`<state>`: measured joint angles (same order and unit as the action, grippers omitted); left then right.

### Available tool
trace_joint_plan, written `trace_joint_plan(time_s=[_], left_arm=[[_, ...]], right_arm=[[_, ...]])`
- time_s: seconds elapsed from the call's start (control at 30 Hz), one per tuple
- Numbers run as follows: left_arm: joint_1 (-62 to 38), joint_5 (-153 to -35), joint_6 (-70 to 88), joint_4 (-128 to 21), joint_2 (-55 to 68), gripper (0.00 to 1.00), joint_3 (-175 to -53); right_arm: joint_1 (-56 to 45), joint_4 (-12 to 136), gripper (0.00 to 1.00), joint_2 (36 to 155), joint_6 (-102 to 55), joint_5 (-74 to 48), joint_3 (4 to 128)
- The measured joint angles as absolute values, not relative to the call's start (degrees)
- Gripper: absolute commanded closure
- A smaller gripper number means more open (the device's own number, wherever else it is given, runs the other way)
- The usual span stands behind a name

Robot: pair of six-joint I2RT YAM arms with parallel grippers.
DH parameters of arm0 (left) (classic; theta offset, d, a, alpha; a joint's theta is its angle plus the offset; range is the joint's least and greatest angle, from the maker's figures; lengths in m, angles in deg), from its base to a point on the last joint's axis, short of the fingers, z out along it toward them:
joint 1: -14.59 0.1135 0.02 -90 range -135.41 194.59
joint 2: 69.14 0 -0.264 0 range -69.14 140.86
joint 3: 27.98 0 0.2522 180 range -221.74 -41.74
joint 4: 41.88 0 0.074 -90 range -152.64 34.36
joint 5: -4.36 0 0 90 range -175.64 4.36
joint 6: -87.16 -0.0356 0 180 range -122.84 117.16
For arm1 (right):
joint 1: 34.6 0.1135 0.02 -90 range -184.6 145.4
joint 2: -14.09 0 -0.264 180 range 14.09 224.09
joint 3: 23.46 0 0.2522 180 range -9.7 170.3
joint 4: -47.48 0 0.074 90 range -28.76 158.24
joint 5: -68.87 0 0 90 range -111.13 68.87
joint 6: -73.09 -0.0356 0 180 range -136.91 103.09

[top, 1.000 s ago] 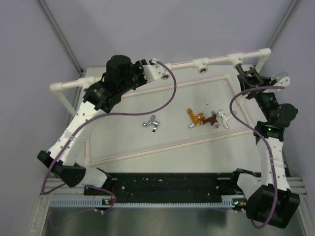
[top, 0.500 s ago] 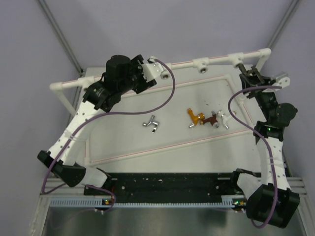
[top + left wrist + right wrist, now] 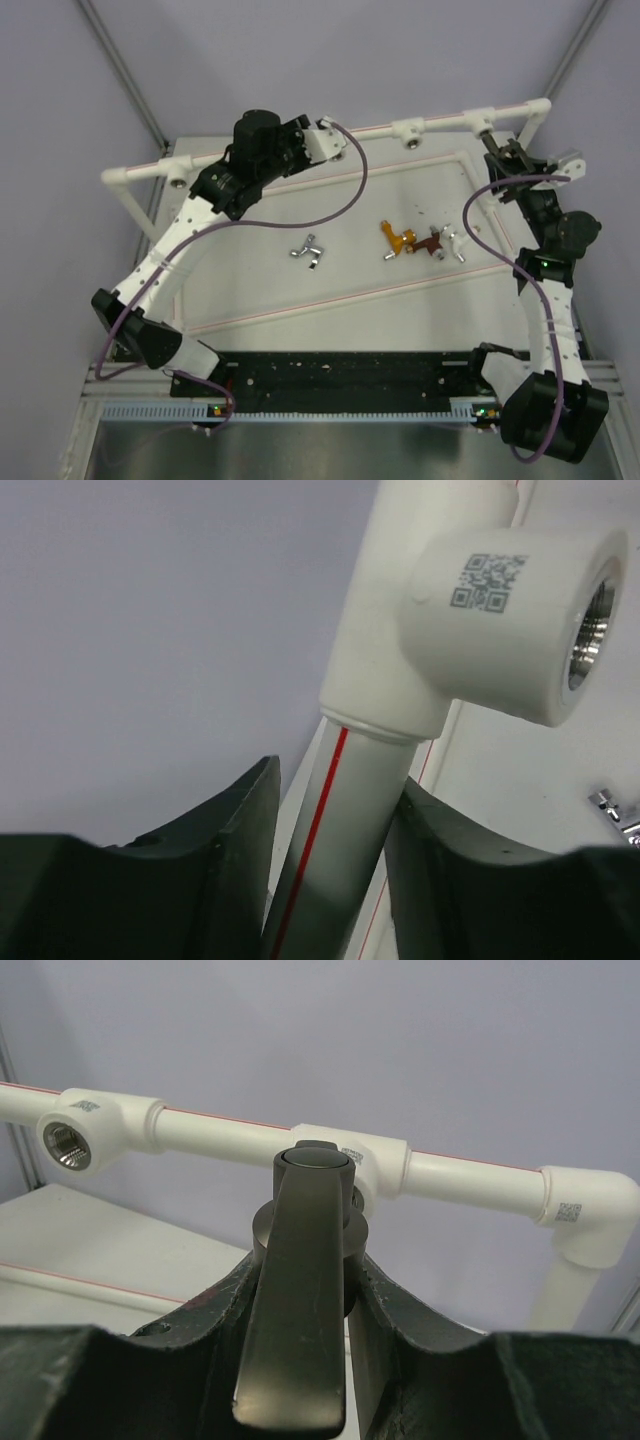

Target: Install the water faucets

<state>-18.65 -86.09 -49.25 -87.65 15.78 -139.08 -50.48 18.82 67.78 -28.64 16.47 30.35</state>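
Note:
My right gripper [image 3: 305, 1260] is shut on the dark grey faucet [image 3: 305, 1290]. It holds the faucet at a socket near the right end of the white pipe rail [image 3: 470, 1175]; from above this faucet [image 3: 492, 140] sits just under the rail. My left gripper [image 3: 335, 780] is open and straddles the white pipe [image 3: 350, 810] just below a round socket [image 3: 520, 620]. Its right finger touches the pipe and its left finger stands a little off. On the table lie the silver faucet [image 3: 309, 250], the orange-gold one [image 3: 395, 240], the reddish-brown one [image 3: 428, 243] and the white one [image 3: 453, 242].
The pipe rail [image 3: 440, 122] runs along the back of the table and bends down at both ends. Further sockets sit on it in the middle [image 3: 408, 130] and at the left [image 3: 178, 178]. Purple cables loop over both arms.
The left arm has slid to the right along the back rail, and its jaws have come apart round the pipe. The right gripper has stayed at the socket with the dark grey faucet.

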Motion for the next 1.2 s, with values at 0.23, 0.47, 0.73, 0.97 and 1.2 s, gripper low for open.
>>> trace_joint_plan(time_s=[0.23, 0.47, 0.73, 0.97, 1.2], left_arm=[[-20.7, -85.3, -63.9, -85.0, 15.1, 0.96, -136.6], [-21.5, -83.2, -60.6, -82.4, 14.4, 1.0, -134.9], [-21.5, -83.2, -60.1, -82.2, 14.3, 1.0, -134.7], [-21.5, -83.2, -59.9, -82.2, 14.3, 1.0, -134.7], [-21.5, -83.4, -59.8, -82.2, 14.2, 1.0, -134.7]], right_arm=[[-50.5, 17.4, 1.0, 67.8, -28.4, 16.0, 29.8], [-50.5, 16.2, 1.0, 68.6, -28.4, 15.9, 29.6], [-50.5, 13.6, 1.0, 69.6, -27.9, 12.6, 28.5], [-50.5, 11.7, 1.0, 71.1, -28.1, 12.6, 28.5], [-50.5, 11.2, 1.0, 72.3, -28.7, 14.1, 28.5]])
